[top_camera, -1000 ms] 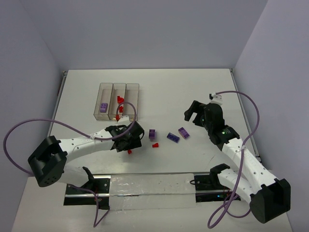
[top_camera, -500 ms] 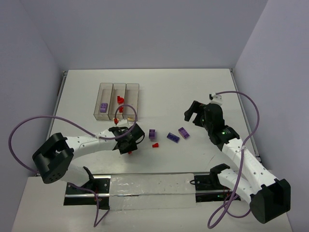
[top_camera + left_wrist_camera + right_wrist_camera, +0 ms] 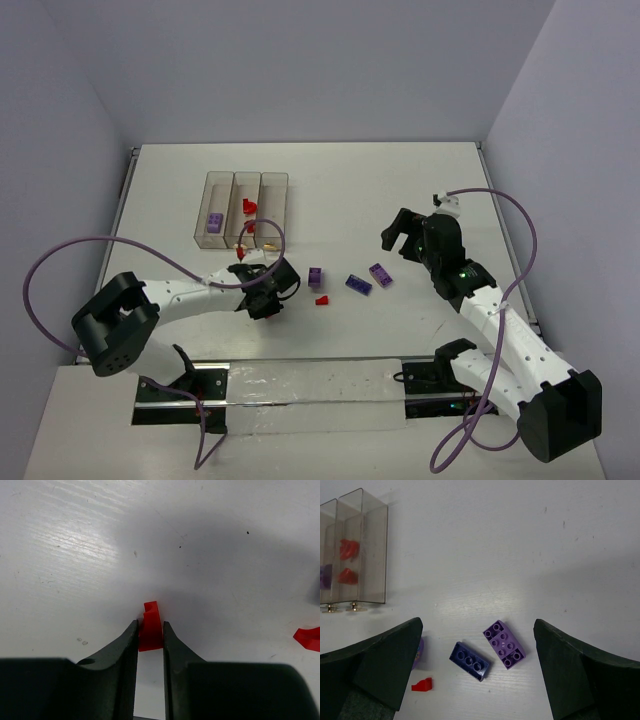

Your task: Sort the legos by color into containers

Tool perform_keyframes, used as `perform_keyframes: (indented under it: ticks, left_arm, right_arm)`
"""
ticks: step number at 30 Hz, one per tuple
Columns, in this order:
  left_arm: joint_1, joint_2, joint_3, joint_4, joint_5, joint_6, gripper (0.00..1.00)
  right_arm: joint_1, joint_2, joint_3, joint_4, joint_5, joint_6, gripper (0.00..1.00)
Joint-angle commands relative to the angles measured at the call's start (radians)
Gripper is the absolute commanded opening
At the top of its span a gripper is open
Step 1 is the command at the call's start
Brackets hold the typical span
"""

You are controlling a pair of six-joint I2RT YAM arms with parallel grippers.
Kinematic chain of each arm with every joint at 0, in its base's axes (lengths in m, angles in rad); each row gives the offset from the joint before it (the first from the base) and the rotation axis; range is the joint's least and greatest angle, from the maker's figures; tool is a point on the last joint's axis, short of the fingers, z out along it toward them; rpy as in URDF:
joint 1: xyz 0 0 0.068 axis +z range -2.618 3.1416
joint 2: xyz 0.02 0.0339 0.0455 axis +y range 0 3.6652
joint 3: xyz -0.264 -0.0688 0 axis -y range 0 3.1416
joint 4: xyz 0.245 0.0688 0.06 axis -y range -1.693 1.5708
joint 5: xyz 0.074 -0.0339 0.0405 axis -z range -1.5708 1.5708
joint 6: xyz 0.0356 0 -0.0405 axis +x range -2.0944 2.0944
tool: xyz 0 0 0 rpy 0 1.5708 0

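My left gripper (image 3: 150, 630) is low over the table with its jaws closed against both sides of a small red wedge lego (image 3: 150, 632) that rests on the surface. In the top view this gripper (image 3: 268, 303) hides the wedge. A second red wedge (image 3: 322, 299) lies just right of it. Three purple bricks (image 3: 315, 277) (image 3: 358, 284) (image 3: 380, 274) lie in a row further right. My right gripper (image 3: 398, 236) hovers wide open and empty above the dark purple brick (image 3: 470, 661) and the light purple brick (image 3: 504, 644). The three joined containers (image 3: 246, 178) stand at the back left.
The left bin holds a purple brick (image 3: 214, 222); the middle bin holds two red pieces (image 3: 249, 206). A purple cable loops from the left arm (image 3: 60, 265), another (image 3: 525, 225) from the right arm. A metal rail (image 3: 300, 385) runs along the near edge.
My left gripper has dropped down and a little toward the near edge onto the red wedge, which the top view showed below it before, and closed on it. The right arm has not moved.
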Motion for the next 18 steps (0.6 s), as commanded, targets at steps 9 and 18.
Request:
perform_keyframes:
  ticks: [9,18]
  left_arm:
    - [0.232,-0.094,0.227,-0.076,-0.127,0.246,0.01]
    - [0.513,0.019,0.434,0.09,-0.097,0.506,0.01]
  right_arm:
    - [0.012,0.001,0.0,0.042,0.005,0.006,1.0]
    - [0.013,0.0,0.018,0.041,-0.004,0.005,1.0]
